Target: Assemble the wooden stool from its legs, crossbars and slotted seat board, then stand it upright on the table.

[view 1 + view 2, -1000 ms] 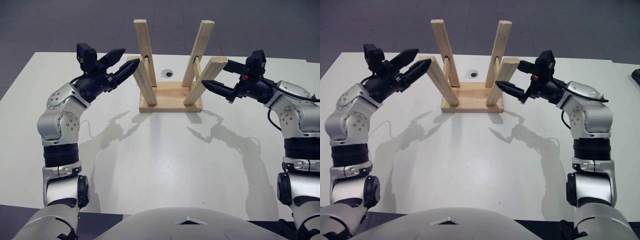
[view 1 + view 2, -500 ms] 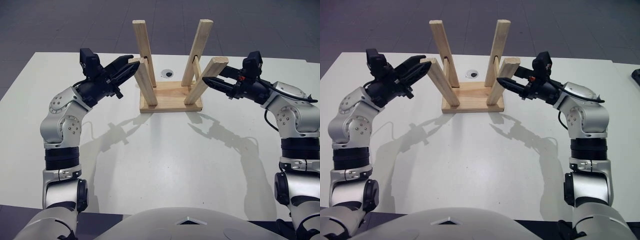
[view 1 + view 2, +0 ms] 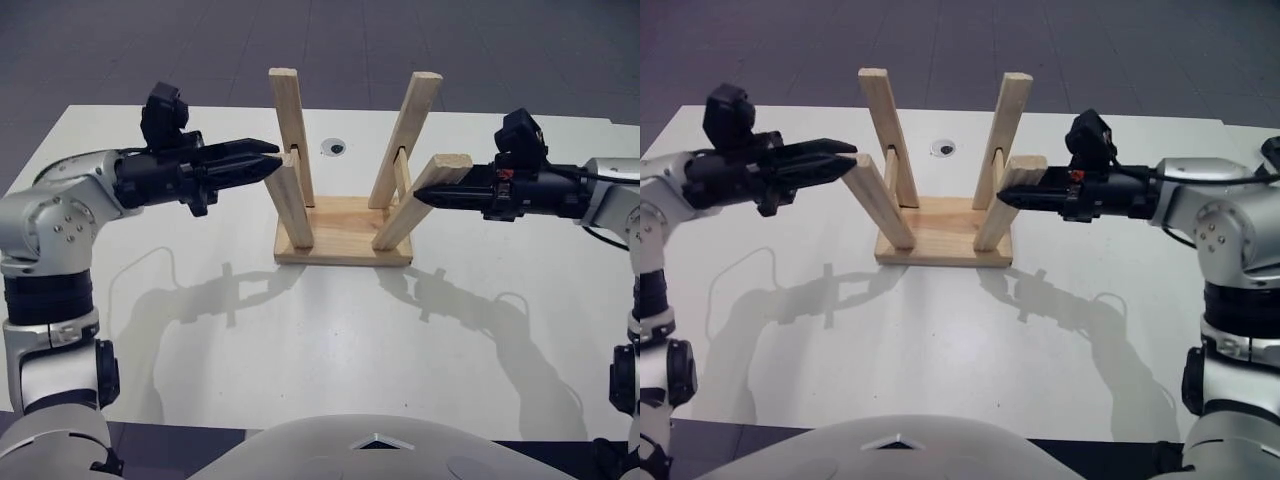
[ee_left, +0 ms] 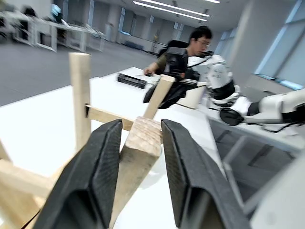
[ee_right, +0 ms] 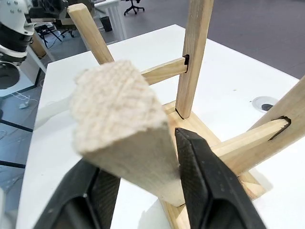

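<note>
With each claw clenched on the free end of a near leg, the inverted stool (image 3: 340,222) is held at two points: the left claw (image 3: 274,158) grasps the near-left leg (image 3: 292,205), and the right claw (image 3: 418,196) grasps the near-right leg (image 3: 405,215). The bare, pale wood is judged stiff, light and rough enough to grip. The slotted joints may be only press-fitted, so a hold lower on the legs, or on the seat board (image 3: 300,252), would probably strain them less during turning. Four square-section legs splay upward from the seat board, which lies on the white bench (image 3: 300,340). Thin crossbars (image 5: 164,71) link the legs.
</note>
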`<action>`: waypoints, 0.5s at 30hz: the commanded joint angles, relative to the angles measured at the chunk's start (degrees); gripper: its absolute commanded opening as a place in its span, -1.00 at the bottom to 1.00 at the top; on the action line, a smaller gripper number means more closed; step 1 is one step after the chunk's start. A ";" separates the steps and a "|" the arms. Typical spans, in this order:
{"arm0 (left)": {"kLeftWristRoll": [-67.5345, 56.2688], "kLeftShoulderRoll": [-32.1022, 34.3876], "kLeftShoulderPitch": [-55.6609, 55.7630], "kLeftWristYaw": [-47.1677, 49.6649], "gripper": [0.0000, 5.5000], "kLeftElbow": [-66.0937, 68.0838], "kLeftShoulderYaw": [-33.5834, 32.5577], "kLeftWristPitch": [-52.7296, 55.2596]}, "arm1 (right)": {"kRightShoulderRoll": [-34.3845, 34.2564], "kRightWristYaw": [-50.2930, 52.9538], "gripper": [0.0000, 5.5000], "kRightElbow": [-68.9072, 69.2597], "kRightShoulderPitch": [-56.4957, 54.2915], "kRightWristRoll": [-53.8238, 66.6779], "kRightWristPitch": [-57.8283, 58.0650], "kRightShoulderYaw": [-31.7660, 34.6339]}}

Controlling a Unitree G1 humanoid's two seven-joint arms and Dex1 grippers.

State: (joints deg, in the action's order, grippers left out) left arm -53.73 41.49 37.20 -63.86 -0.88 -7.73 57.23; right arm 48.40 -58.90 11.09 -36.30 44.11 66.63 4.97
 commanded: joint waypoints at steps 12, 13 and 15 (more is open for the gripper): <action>19.59 -20.68 31.15 15.14 -0.58 58.68 5.17 4.95 | -31.86 28.76 -0.39 -61.75 -36.91 -12.26 4.12 5.29; 21.41 -21.24 30.71 14.69 -0.58 60.13 6.09 2.96 | -32.72 29.38 -0.39 -64.80 -37.18 -13.43 2.09 5.10; 24.47 -21.83 30.20 13.53 -0.58 62.70 6.93 -0.50 | -33.76 29.85 -0.25 -69.40 -37.88 -15.35 -2.45 4.91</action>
State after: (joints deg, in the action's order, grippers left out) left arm -32.84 32.48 69.31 -46.36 57.43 -7.33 55.40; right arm 22.83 -36.04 -50.64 -69.41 34.67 73.52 12.07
